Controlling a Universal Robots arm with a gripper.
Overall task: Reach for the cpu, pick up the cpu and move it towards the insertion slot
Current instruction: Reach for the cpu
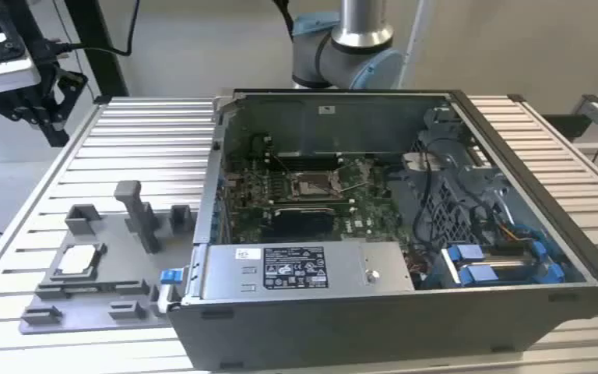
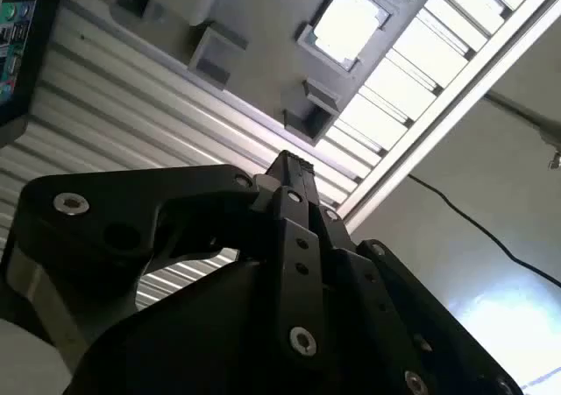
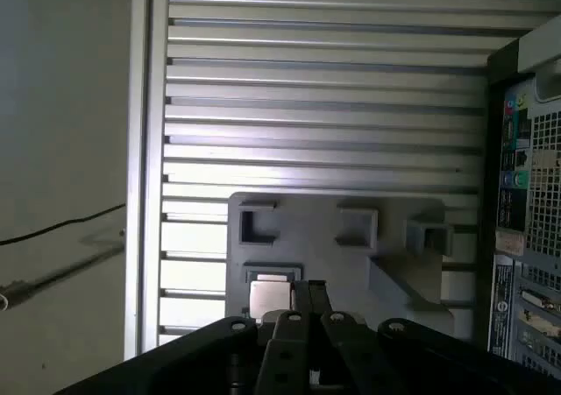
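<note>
High over the table (image 3: 324,88), the pincer (image 3: 307,288) hung pressed together, empty (reach step, I judged); grasping the cpu (image 3: 266,297) called for spreading it

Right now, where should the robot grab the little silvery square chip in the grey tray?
Probably from straight above, pinching two opposite edges of the flat silvery-white square cpu. It lies flat in a shallow pocket of the grey plastic tray, so only its top and thin rim look reachable.
</note>
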